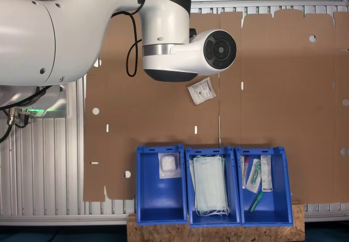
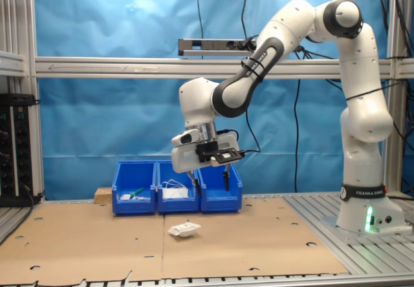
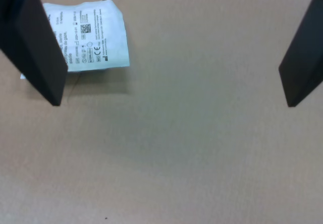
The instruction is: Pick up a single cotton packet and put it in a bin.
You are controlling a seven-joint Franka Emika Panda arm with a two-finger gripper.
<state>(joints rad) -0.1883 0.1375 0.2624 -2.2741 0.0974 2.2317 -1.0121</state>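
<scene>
My pincer [image 3: 171,57] hangs with its fingers [image 3: 35,47] wide apart and empty above the cardboard [image 3: 202,148]. The cotton packet [image 3: 93,35] lies flat beside one finger, well apart from the bins [image 2: 177,187]. It looks light, soft and plump, so I judge pinching across its puffy middle is best.

The arm [image 2: 304,35] rises from its base at the second exterior view's right, bends over at the shoulder and slopes down toward the middle of the scene. Its wrist [image 2: 200,103] points straight down. The gripper [image 2: 210,178] hangs in the air well above the surface; its two dark fingers [image 3: 35,42] stand wide apart, nothing between the jaws.
</scene>
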